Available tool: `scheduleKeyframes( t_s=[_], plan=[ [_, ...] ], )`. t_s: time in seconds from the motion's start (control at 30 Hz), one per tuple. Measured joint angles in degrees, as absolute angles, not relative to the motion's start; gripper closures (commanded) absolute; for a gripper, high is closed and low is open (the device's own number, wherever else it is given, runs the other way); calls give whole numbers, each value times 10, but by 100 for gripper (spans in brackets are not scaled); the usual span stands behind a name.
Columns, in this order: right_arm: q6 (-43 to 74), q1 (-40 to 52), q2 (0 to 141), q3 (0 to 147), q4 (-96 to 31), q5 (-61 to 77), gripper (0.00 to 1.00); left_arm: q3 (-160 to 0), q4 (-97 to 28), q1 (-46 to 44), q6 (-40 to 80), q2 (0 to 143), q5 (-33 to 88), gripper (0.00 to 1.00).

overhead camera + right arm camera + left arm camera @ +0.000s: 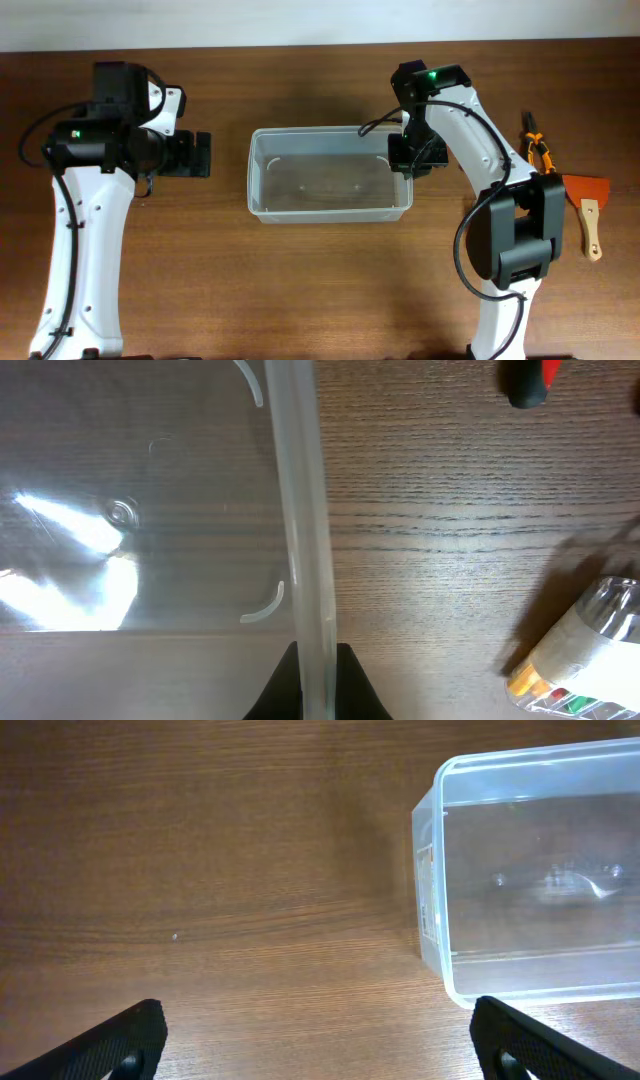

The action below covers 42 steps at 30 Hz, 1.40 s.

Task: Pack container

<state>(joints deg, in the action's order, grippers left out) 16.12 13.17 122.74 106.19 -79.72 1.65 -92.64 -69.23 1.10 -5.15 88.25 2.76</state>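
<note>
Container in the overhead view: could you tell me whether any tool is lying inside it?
No, the container shows only its bare clear floor.

Container (320, 131): large clear rectangular plastic tub with rounded corners and a thick rim, upright, open-topped and empty, sitting flat on the wood table (320, 290) at centre, long sides running left-right. In the left wrist view its left end wall (430, 840) carries a narrow white label (427, 885), and the glossy floor shows glare and small moulded marks. The right end rim (300, 510) runs straight between the right gripper's (318, 655) fingers, which press on it from both sides, one inside the tub and one outside.
</note>
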Motion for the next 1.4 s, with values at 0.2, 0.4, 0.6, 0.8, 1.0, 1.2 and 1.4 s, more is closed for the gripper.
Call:
scheduleKeyframes(
  t_s=[0.2,0.4,0.6,0.8,1.0,1.2,1.4],
  plan=[
    [164,131,1228,1061,-802,16,79,-926,-692,11,-51,882,27,1],
    [166,131,1228,1061,-802,16,78,-926,-692,11,-51,882,28,1],
    [159,131,1228,1061,-794,16,78,-926,-692,11,-51,882,28,1],
    [129,131,1228,1061,-775,16,69,-926,-692,11,-51,882,28,1],
    [97,131,1228,1061,-755,16,68,-926,-692,11,-51,882,28,1],
    [85,131,1228,1061,-729,16,67,-926,-692,11,-51,882,28,1],
    [79,131,1230,1098,-744,14,45,-926,-692,11,-52,882,27,1]
  ],
)
